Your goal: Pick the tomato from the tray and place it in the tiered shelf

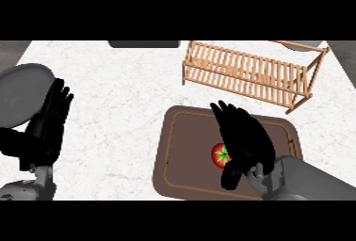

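Brown tray (182,155) lying flat on the white counter (118,94), toward the lower right of the head view. On it, near the middle, red tomato (220,154) with green stalk, partly hidden on its right side. Right hand (242,136) poised over the tray, fingers straight and spread, pointing away from the robot, thumb down below the tomato; palm just beside and partly above the fruit, not closed round it; contact impossible to tell from this angle. Behind the tray, well apart from the tomato, wooden slatted shelf (250,75) standing tilted at the counter's far right. Left hand (50,120) resting at the view's left edge, fingers up and relaxed, holding nothing. Beside it, a grey round plate (21,92) at the counter's left edge. Dark object (144,44) cut off at the top, kind unclear
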